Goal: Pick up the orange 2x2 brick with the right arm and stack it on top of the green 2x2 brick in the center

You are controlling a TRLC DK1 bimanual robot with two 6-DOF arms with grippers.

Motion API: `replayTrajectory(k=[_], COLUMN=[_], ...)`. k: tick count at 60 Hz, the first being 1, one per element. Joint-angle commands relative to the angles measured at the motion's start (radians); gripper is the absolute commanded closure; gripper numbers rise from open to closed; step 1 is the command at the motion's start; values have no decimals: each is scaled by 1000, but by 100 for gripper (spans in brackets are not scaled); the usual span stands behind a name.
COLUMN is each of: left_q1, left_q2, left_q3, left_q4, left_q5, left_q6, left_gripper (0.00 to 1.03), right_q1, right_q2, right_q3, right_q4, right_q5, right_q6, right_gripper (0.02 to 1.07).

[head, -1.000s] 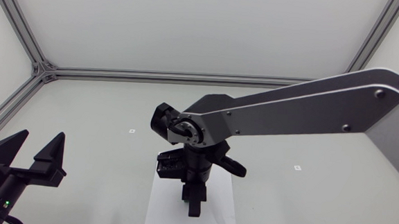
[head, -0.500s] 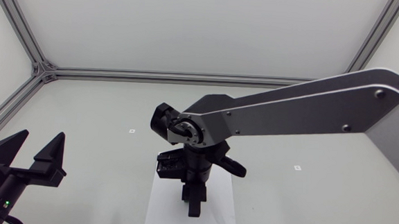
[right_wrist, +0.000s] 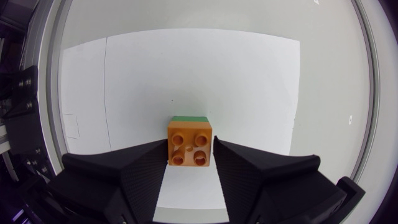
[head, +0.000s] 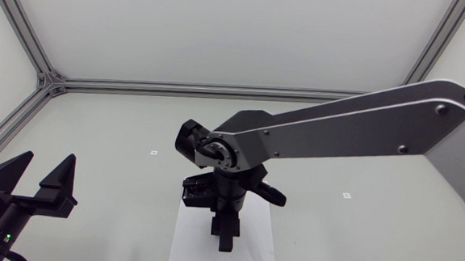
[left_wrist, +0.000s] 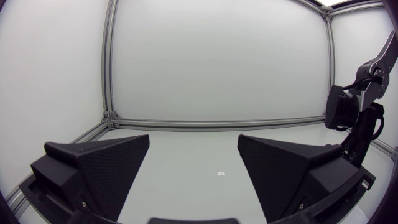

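Note:
In the right wrist view the orange 2x2 brick [right_wrist: 189,144] sits between the fingers of my right gripper [right_wrist: 189,163], studs up, with a finger against each side. A strip of the green 2x2 brick [right_wrist: 190,117] shows just beyond the orange one's far edge, underneath it. Both rest over the white sheet [right_wrist: 249,81]. In the head view my right gripper [head: 226,239] points down over the white sheet [head: 185,245] at table centre and hides both bricks. My left gripper [head: 39,185] stands open and empty at the near left, fingers [left_wrist: 99,168] wide apart.
Small white markers lie on the table, one [head: 153,152] to the left of the sheet and one [head: 346,195] to its right. An aluminium frame rail [head: 203,90] runs along the table's far edge and down the left side.

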Motion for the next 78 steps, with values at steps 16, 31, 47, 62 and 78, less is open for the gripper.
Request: replayTrajectory(k=[16, 31, 47, 62, 78], left_q1=[3, 3, 3, 3, 3], left_q2=[-8, -8, -8, -8, -8], left_q3=[-41, -41, -41, -41, -41], left_q4=[-13, -15, -15, -15, -13], left_q5=[4, 4, 4, 4, 4], left_q6=[13, 13, 13, 13, 13], left_gripper=[4, 4, 4, 4, 4], right_q1=[9, 9, 12, 6, -89], right_q2=[-5, -31, -94, -275, -494], right_q3=[-28, -26, -9, -12, -20], right_q4=[-13, -36, -102, -159, -198], right_q5=[8, 8, -3, -6, -38], right_q6=[12, 12, 21, 50, 123], right_gripper=[43, 13, 6, 6, 6])
